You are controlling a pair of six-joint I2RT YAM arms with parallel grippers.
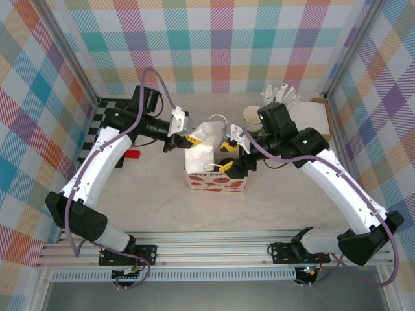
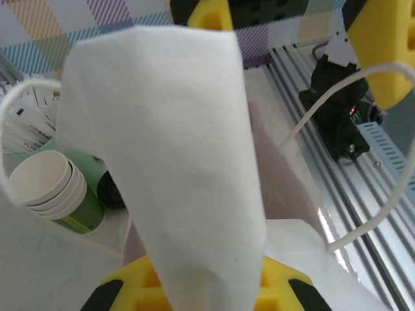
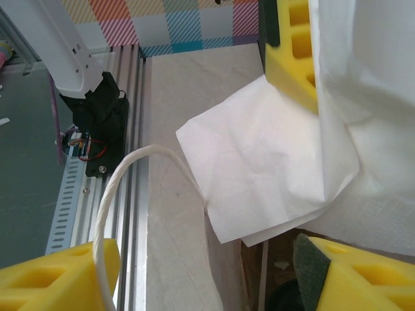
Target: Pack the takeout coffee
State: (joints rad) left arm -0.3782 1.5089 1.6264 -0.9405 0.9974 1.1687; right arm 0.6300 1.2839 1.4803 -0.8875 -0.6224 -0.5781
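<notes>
Could snag rope handle [image 3: 123, 175] lying over a finger of right gripper [image 1: 229, 152], tipping bag [image 1: 207, 178] on counter [image 1: 149, 194]. Straddling takeout coffee [image 1: 225, 147] at bag's right opening with right jaws wide; contact unclear. Clamping loose white tissue sheet tight with left gripper [image 1: 185, 137] jaws.

The paper bag [image 1: 214, 170] has white tissue standing up out of its left side, so its inside is partly hidden from above. In the left wrist view that tissue covers most of the yellow fingers [image 2: 139, 285] of the left gripper [image 2: 207, 288], which the bottom edge also cuts off. It hides all but a sliver of a dark round thing [image 2: 113, 192] just beside the stack of lidless cups [image 2: 48, 188]; too little shows to name it. A dark shape [image 3: 282, 301] under the paper is cut by the right wrist view's bottom edge. At the left, a red object [image 1: 133, 154] lies partly under the left arm.
</notes>
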